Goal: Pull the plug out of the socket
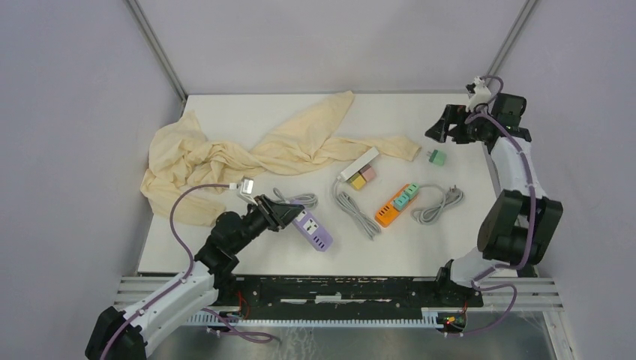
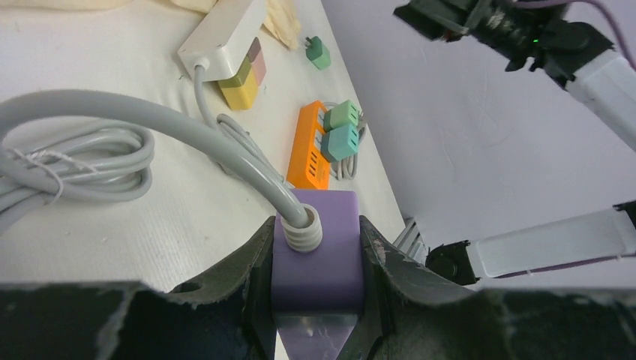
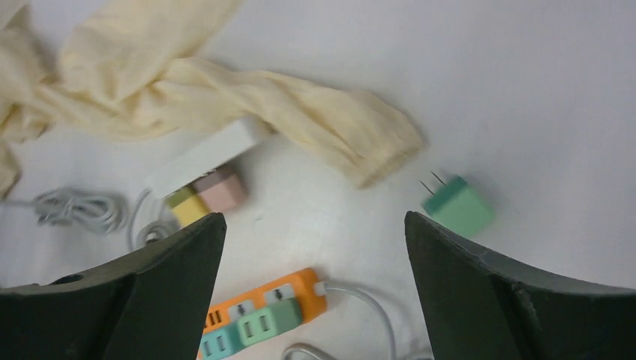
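Just beyond the spread right gripper lies the green plug.

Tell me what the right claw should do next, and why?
Probably swing the right claw toward the orange strip. The claw stands open and empty, the loose green plug already lies free nearby, and two green plugs sit plugged into that strip.

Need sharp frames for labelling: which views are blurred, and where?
Top external: sharp, evenly lit, only faint shadows. Left wrist: purple strip crisp, the dark fingers at the bottom edge underexposed, little detail. Right wrist: soft all over, green plug and cloth smeared.
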Robot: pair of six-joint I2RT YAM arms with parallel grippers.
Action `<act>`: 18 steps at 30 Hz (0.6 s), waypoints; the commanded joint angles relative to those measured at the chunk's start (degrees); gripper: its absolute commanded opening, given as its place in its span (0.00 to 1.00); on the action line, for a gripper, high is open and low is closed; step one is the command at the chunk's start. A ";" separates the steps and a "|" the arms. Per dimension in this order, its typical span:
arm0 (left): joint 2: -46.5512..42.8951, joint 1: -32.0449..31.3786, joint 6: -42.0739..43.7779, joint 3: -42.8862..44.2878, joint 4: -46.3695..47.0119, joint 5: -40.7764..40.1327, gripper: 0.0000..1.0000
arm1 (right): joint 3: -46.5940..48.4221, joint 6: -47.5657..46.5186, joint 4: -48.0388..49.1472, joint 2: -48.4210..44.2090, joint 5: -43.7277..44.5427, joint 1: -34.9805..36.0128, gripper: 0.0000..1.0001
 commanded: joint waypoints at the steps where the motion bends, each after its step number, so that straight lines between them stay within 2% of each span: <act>1: 1.60 0.23 5.80 6.66 5.58 3.65 0.03 | -2.97 -13.74 -2.82 -12.17 -21.12 8.04 0.99; 5: 4.35 0.21 4.60 8.98 6.81 4.15 0.03 | -8.71 -21.18 -2.24 -21.62 -27.32 19.55 1.00; 7: 5.47 0.24 2.28 9.19 8.22 3.75 0.03 | -11.39 -19.69 1.03 -25.10 -28.67 24.01 1.00; 10: 6.88 0.20 -1.66 8.87 10.61 1.86 0.03 | -11.88 -15.52 2.01 -25.43 -29.37 28.66 1.00; 15: 9.34 0.15 -6.99 10.04 11.38 -4.80 0.03 | -11.93 -15.12 0.58 -23.86 -22.00 38.07 1.00; 18: 10.26 -0.48 -8.15 13.51 4.26 -11.08 0.03 | -10.61 -15.14 -1.12 -21.39 -14.55 44.46 1.00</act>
